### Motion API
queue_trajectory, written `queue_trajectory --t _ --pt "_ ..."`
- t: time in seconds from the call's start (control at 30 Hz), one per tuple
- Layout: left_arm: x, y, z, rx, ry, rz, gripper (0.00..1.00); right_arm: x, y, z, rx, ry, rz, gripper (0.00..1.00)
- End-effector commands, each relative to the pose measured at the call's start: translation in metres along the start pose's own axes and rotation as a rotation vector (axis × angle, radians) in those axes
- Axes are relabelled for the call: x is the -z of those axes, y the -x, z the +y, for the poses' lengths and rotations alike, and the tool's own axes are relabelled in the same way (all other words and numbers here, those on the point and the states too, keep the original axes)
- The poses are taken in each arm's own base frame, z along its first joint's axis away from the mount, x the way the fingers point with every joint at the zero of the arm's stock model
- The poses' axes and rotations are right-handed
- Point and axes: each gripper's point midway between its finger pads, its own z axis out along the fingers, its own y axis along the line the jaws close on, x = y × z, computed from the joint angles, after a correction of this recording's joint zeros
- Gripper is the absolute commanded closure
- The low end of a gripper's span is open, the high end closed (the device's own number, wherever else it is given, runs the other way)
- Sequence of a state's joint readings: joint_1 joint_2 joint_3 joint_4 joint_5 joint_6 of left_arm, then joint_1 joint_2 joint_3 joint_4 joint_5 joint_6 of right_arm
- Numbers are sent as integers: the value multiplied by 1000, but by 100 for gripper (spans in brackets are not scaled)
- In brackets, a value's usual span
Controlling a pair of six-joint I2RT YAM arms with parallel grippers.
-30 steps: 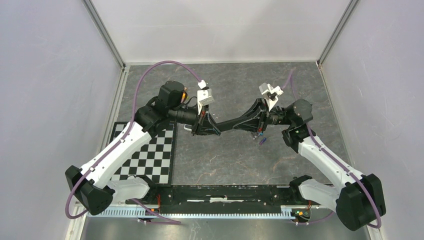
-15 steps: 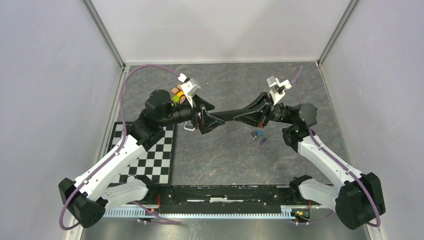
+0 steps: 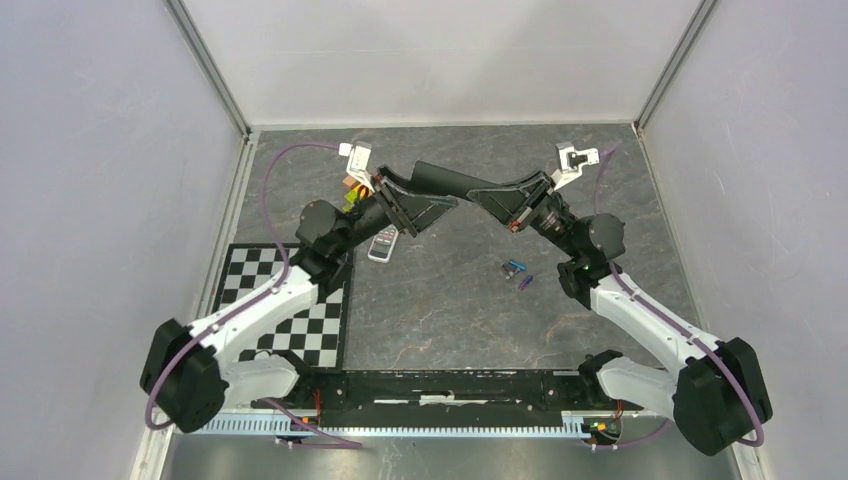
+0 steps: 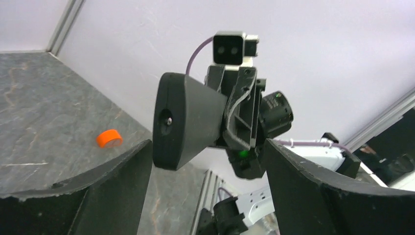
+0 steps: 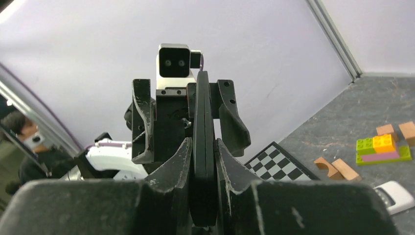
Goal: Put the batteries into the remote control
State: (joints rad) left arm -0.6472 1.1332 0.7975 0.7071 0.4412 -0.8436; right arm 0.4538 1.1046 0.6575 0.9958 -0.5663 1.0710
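Observation:
The white remote control (image 3: 383, 244) lies on the table under my left arm; its corner shows low right in the right wrist view (image 5: 395, 196). The batteries, one blue (image 3: 514, 267) and one purple (image 3: 525, 282), lie side by side below my right arm. My right gripper (image 3: 512, 203) (image 5: 201, 147) is raised and shut on a slim black bar (image 3: 470, 185) (image 5: 201, 122), seen edge-on between its fingers. My left gripper (image 3: 430, 198) (image 4: 208, 161) faces it, open wide. The bar's free end (image 4: 186, 127) hangs just beyond the left jaws, untouched.
An orange round cap (image 4: 109, 138) lies on the table behind the bar. Coloured bricks (image 5: 384, 147) and wooden blocks (image 5: 335, 169) sit behind my left arm, near the back left (image 3: 350, 190). A checkerboard mat (image 3: 300, 310) covers the near left. Walls enclose three sides.
My left gripper let go of the black bar and opened wide. Both arms rose and swung toward the back, the right still carrying the bar, uncovering the remote control.

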Motion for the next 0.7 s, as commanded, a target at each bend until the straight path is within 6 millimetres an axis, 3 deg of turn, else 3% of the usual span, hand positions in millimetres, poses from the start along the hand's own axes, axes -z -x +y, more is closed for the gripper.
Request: queue_trajectory --t 0.0,0.23,0.43,0.53,0.6,0.67 --pt "-9 34 -27 119 -150 -171 17 -1 11 -9 -107 -78 -127 100" --pt "-17 34 -11 214 -140 -219 48 4 -4 -17 -170 -107 -123 100" --pt "-20 29 -9 266 -163 -219 68 5 -11 -23 -207 -104 -115 100" --pt "-20 26 -7 275 -165 -216 89 5 -15 -24 -216 -98 -100 99" --pt "-20 26 -6 269 -162 -214 98 8 -18 -28 -218 -113 -98 87" --pt "-18 25 -6 252 -157 -210 98 12 -21 -33 -215 -134 -98 62"
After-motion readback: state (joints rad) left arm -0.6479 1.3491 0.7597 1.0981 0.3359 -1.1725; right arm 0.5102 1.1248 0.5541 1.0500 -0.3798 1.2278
